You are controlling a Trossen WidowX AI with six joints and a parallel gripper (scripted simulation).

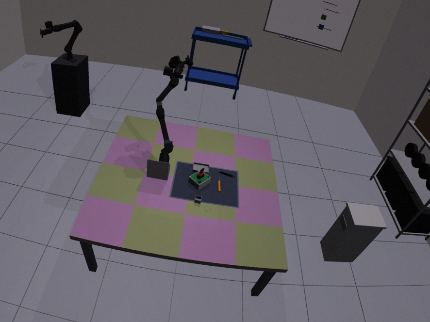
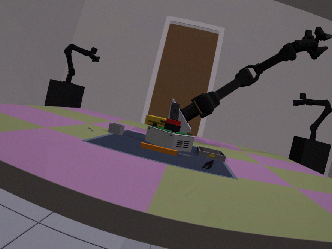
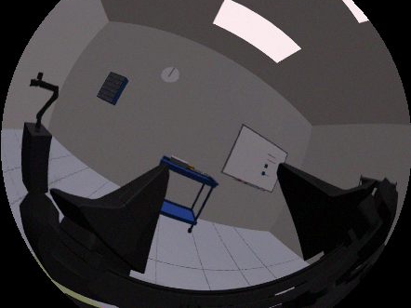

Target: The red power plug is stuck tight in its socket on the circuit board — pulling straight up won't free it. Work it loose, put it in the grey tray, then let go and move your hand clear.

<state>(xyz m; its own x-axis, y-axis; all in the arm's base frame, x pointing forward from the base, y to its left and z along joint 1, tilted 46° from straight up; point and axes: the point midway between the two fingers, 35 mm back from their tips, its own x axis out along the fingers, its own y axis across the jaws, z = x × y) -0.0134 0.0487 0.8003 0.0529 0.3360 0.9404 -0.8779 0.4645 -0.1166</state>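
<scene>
Pink and olive squares are covering the table, and we are seeing a dark blue mat lying on it under the circuit board, our landmark. Rising from that board's top, the red power plug is sitting in its socket, its dark ribbed grip standing upward. We are finding the grey tray just beside the board, on the side facing the blue cart, with the plug outside it. Seen from the top view, the orange screwdriver is lying to the board's right, and the black pliers are resting beyond it, also right of the board. On the board's side away from the cart, a small grey box is standing near the mat's edge. We are holding our gripper high and well apart from the board, its fingers spreading wide with nothing between them. Our wrist view is facing the cart and the whiteboard, far beyond the board.
</scene>
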